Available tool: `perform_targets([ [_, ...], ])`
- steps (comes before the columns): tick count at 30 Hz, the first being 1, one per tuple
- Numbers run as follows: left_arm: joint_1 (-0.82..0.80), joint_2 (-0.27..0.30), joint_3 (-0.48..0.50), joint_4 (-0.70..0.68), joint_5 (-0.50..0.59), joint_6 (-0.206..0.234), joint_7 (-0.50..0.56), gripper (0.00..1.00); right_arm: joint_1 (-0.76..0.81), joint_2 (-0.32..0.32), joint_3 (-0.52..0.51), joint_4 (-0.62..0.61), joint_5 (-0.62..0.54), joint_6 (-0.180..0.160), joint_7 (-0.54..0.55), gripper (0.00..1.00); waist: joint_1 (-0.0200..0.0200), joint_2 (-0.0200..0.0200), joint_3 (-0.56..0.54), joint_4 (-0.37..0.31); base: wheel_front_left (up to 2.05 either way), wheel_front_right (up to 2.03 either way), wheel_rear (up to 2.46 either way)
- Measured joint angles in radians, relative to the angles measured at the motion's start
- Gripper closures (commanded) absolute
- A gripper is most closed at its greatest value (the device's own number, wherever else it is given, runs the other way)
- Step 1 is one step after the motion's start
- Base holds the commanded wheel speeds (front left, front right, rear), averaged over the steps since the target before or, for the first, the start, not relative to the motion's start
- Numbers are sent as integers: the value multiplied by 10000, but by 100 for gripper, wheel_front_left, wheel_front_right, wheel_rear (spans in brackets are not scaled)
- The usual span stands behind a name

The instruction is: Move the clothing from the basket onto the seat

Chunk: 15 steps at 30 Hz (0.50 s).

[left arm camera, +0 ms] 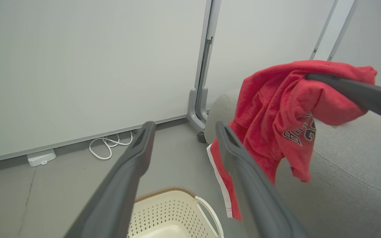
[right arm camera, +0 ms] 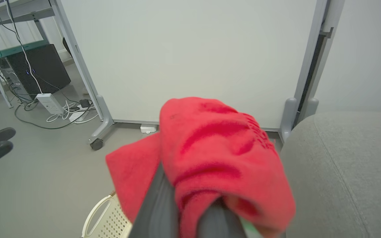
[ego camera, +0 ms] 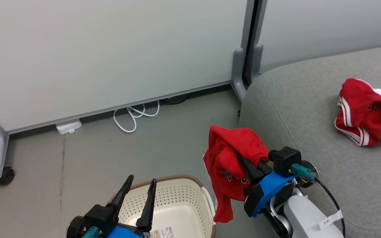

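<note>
Clothing is split two ways. One red piece (ego camera: 365, 112) lies bunched on the seat (ego camera: 309, 109), well in from the edge. The second piece (ego camera: 225, 165) hangs from my right gripper (ego camera: 248, 165), in the air between the basket (ego camera: 180, 198) and the seat's near corner. I take the height as deliberate: a loose tail dangles well below the grip and would drag on the cushion's edge if carried lower.

Right fingers are pressed together with a fold of the cloth pinched between them, and the rest is draped over their tips. My left gripper (ego camera: 142, 180) hovers over the basket with its fingers spread wide, holding and touching nothing. What I can see of the basket floor is bare, so I judge this the first piece to carry across.
</note>
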Motion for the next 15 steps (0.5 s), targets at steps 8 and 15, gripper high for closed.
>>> perform_targets([
  [8, -87, 15, -230, 21, -182, -38, 0, 0, -5, -27, -12, -75, -25, 0, 42, 100, 0, 0, 106, -1064, 0, 0, 0],
  [15, -217, 115, -368, 52, -291, -38, 0, 0, 0, -54, -96, -128, -69, 0, 40, 100, -1, 0, 214, -1970, 0, 0, 0],
])
